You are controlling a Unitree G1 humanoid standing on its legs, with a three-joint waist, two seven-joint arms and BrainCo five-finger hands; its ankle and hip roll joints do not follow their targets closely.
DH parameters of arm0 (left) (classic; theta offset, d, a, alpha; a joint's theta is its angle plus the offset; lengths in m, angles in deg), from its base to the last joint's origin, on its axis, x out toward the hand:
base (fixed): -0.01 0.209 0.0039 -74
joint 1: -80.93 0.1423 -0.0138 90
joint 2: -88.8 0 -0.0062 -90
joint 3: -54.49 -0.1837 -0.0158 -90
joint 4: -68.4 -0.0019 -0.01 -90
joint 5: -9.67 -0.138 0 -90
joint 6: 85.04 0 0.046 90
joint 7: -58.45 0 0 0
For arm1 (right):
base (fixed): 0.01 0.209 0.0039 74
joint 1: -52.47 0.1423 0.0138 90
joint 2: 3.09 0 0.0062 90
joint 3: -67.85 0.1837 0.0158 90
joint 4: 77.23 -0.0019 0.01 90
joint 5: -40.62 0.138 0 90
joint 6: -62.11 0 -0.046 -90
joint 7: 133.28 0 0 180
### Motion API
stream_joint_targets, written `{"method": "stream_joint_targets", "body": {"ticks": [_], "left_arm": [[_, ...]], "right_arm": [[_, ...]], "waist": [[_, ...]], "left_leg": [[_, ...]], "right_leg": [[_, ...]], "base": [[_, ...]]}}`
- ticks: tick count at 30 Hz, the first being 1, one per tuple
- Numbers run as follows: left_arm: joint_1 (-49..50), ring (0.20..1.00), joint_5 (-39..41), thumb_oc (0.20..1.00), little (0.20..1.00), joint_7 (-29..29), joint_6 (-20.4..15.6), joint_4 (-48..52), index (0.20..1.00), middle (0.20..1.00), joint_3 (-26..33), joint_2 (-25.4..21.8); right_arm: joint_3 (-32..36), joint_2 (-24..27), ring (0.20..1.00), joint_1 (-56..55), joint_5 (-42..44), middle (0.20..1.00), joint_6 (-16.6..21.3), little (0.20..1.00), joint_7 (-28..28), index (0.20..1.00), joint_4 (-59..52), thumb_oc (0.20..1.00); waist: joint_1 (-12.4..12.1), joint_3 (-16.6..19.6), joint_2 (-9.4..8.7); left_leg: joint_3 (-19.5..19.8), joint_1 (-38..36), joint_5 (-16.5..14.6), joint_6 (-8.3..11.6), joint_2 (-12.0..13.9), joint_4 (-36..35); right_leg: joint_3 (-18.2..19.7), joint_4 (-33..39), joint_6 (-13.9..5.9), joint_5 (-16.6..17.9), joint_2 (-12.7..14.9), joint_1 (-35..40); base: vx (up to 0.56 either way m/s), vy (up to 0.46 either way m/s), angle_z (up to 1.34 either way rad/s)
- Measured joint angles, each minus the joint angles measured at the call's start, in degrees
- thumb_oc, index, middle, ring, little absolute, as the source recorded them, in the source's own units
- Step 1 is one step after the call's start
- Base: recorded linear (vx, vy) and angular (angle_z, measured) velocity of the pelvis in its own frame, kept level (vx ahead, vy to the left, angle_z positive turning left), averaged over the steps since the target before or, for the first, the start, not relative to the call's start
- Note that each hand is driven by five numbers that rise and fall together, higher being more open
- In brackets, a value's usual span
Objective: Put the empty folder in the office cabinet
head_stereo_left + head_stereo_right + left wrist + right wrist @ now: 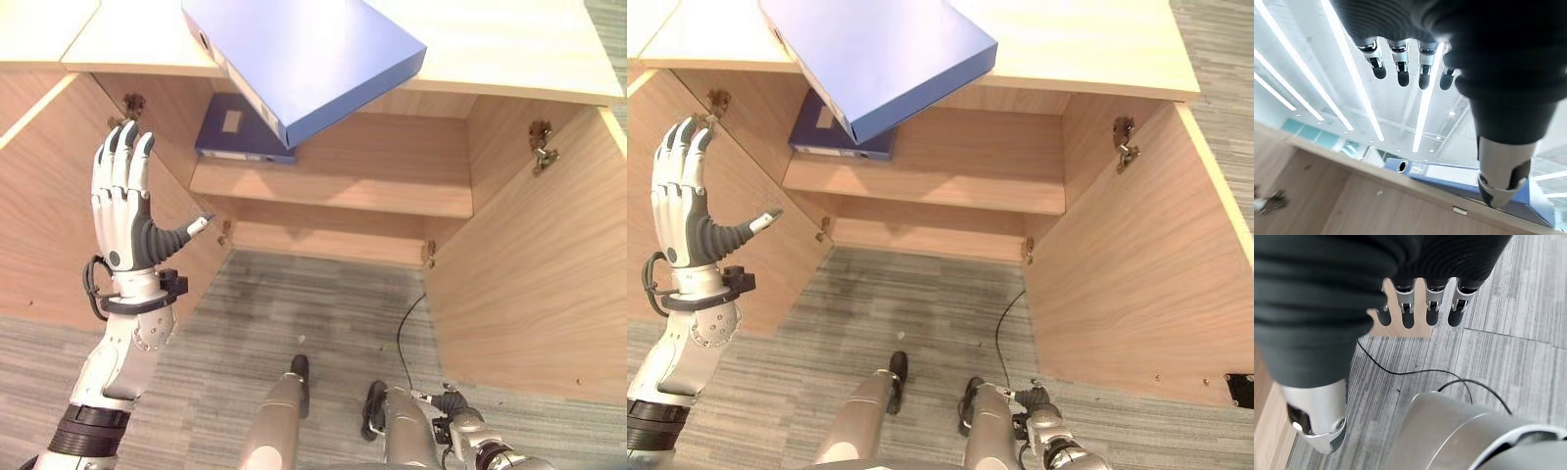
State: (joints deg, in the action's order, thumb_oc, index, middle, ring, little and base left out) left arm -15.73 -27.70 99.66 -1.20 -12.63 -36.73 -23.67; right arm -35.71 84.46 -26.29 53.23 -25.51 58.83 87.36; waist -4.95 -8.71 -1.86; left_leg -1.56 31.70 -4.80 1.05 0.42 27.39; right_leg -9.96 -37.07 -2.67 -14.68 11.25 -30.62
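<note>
A large light-blue rectangular folder with a finger hole in its spine point(304, 54) lay at the top centre of the left eye view, on the pale wooden top point(509, 44) of the open light-wood office cabinet point(343, 186). One corner of it jutted out past the front edge, above the opening. No hand touched it.

Inside the cabinet, at the upper left of the opening, a darker blue flat folder with a pale label point(240, 132) rested on the wooden shelf point(392, 191), close to the left inner wall. Both doors stood open: the left wooden door point(39, 196) took the left side of the frame and the right wooden door point(539, 264) the right side, each with small metal hinges point(542, 147) near its upper corner. Grey striped carpet point(323, 313) covered the floor in the lower middle.

The left hand point(122, 206) was raised at the left of the frame in front of the left door, fingers straight and together pointing up, thumb stuck out sideways toward the cabinet, holding nothing. In its own wrist view the fingers point(1400, 71) showed extended, with the light-blue folder on the cabinet top beyond them.

The right hand point(1327, 313) hung low above the carpet, its fingers point(1408, 308) loosely extended and empty, with a corner of pale wooden panel point(1400, 330) just past them.
</note>
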Motion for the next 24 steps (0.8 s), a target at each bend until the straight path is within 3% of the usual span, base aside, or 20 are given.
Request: {"method": "stream_joint_targets", "body": {"ticks": [9, 15, 24], "left_arm": [[-7.08, 1.000, -3.95, 1.000, 1.000, -1.35, 3.56, -4.91, 1.000, 1.000, -3.32, -0.95], [-11.87, 1.000, -8.84, 1.000, 1.000, -2.02, 5.71, -7.38, 1.000, 1.000, -6.89, -4.64], [-16.08, 1.000, -11.44, 1.000, 1.000, -4.06, 7.14, -11.47, 1.000, 1.000, -11.29, -4.77]], "right_arm": [[-0.06, -0.03, 1.000, -0.97, -0.34, 1.000, -0.11, 1.000, -1.44, 1.000, 0.17, 1.000], [-0.33, -0.06, 1.000, -1.54, -0.61, 1.000, -0.10, 1.000, -2.20, 1.000, 0.01, 1.000], [-0.33, -0.03, 1.000, -1.34, -0.89, 1.000, -0.02, 1.000, -2.87, 1.000, -0.30, 1.000]], "waist": [[1.62, 1.48, 0.10], [2.91, 1.50, 0.06], [3.51, 1.51, 0.04]], "left_leg": [[0.21, -0.73, 0.39, -0.21, -0.03, -1.83], [0.23, -1.01, 1.23, -0.14, -0.08, -2.92], [0.11, -1.44, 1.53, 0.14, -0.04, -3.17]], "right_leg": [[-0.07, 1.27, -0.22, 0.28, -0.06, 0.70], [-0.07, 1.66, -0.29, 0.57, -0.13, 0.63], [0.09, 2.45, -0.22, 1.36, -0.42, 0.95]], "base": [[-0.02, 0.009, 0.00], [0.00, 0.000, 0.00], [0.00, 0.001, -0.01]]}}
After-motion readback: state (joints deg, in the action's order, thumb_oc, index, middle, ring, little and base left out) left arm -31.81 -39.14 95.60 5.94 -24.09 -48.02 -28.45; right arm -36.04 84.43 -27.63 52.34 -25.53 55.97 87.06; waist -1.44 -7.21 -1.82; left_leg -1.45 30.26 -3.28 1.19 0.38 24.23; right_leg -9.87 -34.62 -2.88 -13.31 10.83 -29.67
